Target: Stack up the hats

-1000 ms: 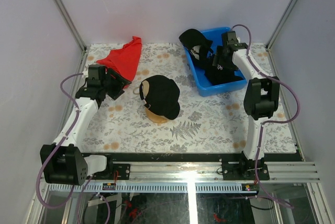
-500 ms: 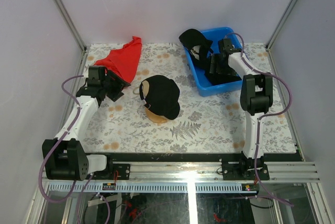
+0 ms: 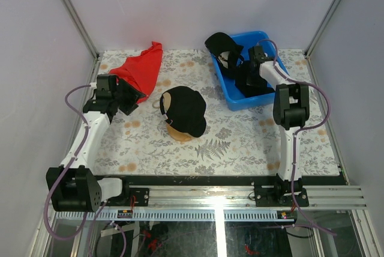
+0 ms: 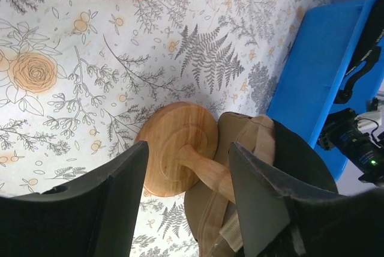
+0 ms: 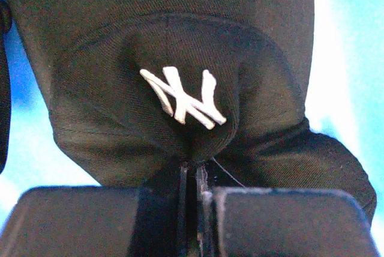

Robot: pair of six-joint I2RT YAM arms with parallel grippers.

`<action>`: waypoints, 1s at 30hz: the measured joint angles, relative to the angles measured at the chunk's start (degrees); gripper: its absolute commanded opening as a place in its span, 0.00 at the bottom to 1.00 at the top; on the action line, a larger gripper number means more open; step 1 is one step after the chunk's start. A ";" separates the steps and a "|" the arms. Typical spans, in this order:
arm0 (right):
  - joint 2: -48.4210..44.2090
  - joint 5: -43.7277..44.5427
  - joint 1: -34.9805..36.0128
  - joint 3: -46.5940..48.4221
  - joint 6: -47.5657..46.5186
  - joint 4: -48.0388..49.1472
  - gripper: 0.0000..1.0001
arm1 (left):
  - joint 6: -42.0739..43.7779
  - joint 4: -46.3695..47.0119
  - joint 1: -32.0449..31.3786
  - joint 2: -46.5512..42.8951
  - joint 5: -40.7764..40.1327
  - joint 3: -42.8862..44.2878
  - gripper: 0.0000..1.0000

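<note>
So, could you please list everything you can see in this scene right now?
Stacked black cap: one, black, on top of the tan cap.
Tan cap: one, tan, on the stand.
Draped cap: one, black, over the bin's far-left rim.
Logo cap: one, black with a white logo, in the bin; the dark fabric around it may hide more.
Wooden stand: one, light wood, mid-table.
Bin: one, blue, far right.
Cloth: one, red, far left.
Table cover: one, white with a floral print.
Left gripper: open, empty, beside the cloth.
Right gripper: shut on the logo cap.
</note>
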 measured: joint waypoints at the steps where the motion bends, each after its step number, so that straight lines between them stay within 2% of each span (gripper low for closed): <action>1: -0.09 0.00 0.00 -0.22 0.04 0.11 0.00 | 0.17 -0.70 0.00 -0.28 -0.26 0.61 0.55; 6: -5.90 -0.22 0.00 -7.50 1.66 0.92 0.00 | 0.59 -3.76 0.02 -2.89 -0.83 4.61 0.55; 12: -18.56 -1.49 0.00 -14.27 5.27 -0.42 0.00 | 0.57 -5.60 0.02 -5.79 0.24 10.43 0.55; 18: -29.66 -2.69 0.00 -14.97 8.87 -0.90 0.00 | 0.61 -5.44 0.00 -7.78 4.39 15.45 0.55; 24: -34.34 -4.94 0.00 -13.62 13.14 -2.49 0.00 | 0.52 -3.67 -0.22 -8.11 9.22 19.69 0.56; 27: -37.42 -7.30 0.00 -13.99 16.81 -2.27 0.00 | -0.15 -1.18 -2.29 -8.24 10.73 20.33 0.56; 30: -43.06 -10.32 0.00 -17.29 22.82 0.79 0.00 | -1.60 0.63 -9.42 -7.02 10.32 22.21 0.56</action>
